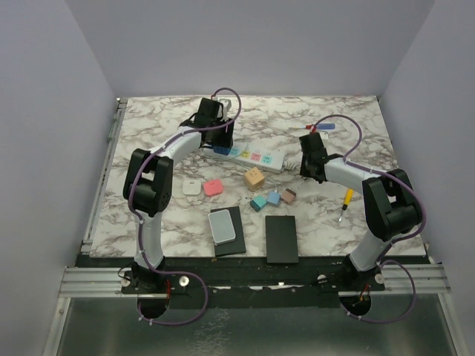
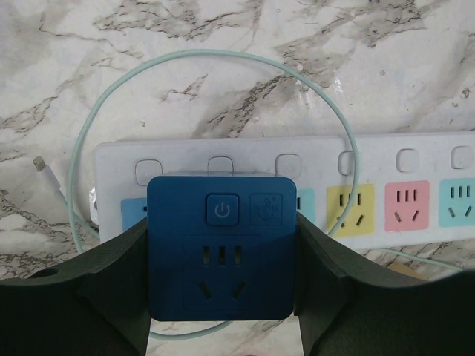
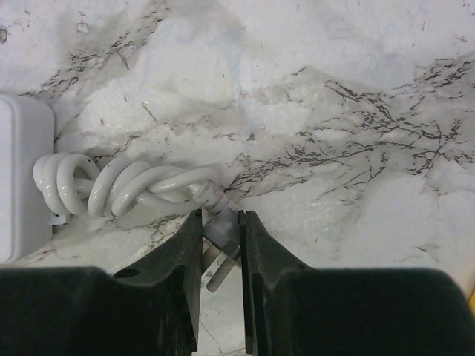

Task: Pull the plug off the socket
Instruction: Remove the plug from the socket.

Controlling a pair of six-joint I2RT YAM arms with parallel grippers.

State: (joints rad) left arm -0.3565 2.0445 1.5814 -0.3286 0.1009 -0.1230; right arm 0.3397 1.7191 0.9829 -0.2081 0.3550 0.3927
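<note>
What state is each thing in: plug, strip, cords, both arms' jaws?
blue plug: gripped on both sides over the strip's end outlets; seated or lifted, cannot tell.
power strip: lying flat, visible outlets vacant.
white cord: coiled, plug end pinched.
green cable: loose loop, connector free.
left gripper: jaws shut on the blue plug.
right gripper: jaws shut on the white cord.

L gripper (image 2: 223, 245) clamped on blue plug (image 2: 220, 293), over socket (image 2: 386, 157) w/ teal cable (image 2: 223, 53) looped on bench (image 2: 111, 37).

Marbled tabletop (image 1: 319, 230) — pale lilac walls (image 1: 252, 44)
</note>
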